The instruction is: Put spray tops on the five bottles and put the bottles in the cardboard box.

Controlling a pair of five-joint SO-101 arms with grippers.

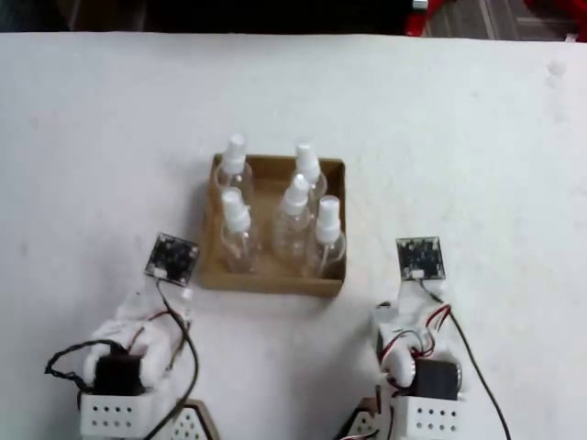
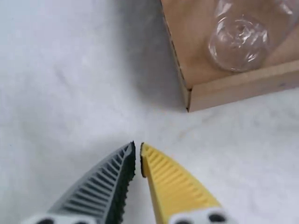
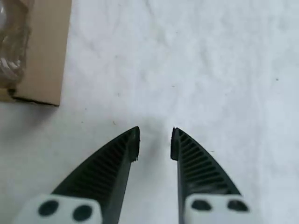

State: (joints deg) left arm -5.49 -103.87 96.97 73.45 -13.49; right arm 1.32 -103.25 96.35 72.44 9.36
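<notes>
The cardboard box (image 1: 210, 271) stands mid-table with several clear bottles (image 1: 238, 240) upright in it, each wearing a white spray top (image 1: 235, 149). My left arm (image 1: 138, 339) rests near the front edge, just left of the box. Its gripper (image 2: 138, 153), with one grey and one yellow finger, is shut on nothing above the white table, short of the box's corner (image 2: 188, 99). One bottle (image 2: 238, 41) shows inside the box. To the box's right my right arm (image 1: 417, 362) rests. Its black-fingered gripper (image 3: 154, 141) is slightly open and empty, with the box wall (image 3: 44, 56) off to one side.
A white cloth covers the table (image 1: 459, 128). Cables (image 1: 188, 353) trail from both arms near the front edge. Dark floor runs along the table's far edge.
</notes>
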